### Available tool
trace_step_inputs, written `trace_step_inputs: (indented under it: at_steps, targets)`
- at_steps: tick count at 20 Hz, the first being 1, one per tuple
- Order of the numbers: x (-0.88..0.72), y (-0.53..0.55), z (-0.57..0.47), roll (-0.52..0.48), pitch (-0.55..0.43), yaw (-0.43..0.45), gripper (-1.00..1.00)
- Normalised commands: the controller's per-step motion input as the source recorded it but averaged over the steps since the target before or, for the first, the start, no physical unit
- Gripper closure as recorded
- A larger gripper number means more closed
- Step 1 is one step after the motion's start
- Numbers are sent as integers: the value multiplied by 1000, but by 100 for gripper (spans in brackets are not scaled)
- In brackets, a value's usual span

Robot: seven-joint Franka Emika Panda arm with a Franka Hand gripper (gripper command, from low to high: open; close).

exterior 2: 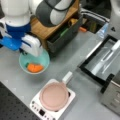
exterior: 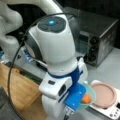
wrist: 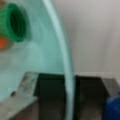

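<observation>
A pale teal bowl [exterior 2: 44, 58] is held above the grey counter, with an orange carrot [exterior 2: 34, 67] lying inside it. In the wrist view the carrot's green top [wrist: 13, 22] shows at upper left, and the bowl's rim [wrist: 58, 35] runs down between the two dark pads of my gripper [wrist: 69, 78]. The pads press the rim from both sides, so the gripper is shut on the bowl's edge. In both front views the white and blue hand [exterior 2: 27, 43] hangs over the bowl's upper left side and covers the fingers. The bowl [exterior: 90, 93] and carrot [exterior: 86, 99] peek out beside the hand [exterior: 72, 97].
A pink pan [exterior 2: 54, 96] rests on a white cooker with buttons [exterior 2: 40, 110] below and right of the bowl. A toaster oven with its door open [exterior 2: 100, 62] stands at right. A wooden-topped dark rack [exterior 2: 60, 32] holding vegetables lies just behind the bowl.
</observation>
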Motion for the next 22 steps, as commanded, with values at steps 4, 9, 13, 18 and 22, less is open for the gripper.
trace_step_inputs:
  at_steps: [4, 9, 13, 18, 22]
  targets:
    - [466, -84, 119, -50, 289, 100, 100]
    - [387, 0, -57, -35, 302, 117, 100]
    - [378, -1, -261, 11, 258, 146, 100]
    - [376, -107, -224, 22, 226, 117, 100]
    - [377, -246, 46, 34, 165, 105, 100]
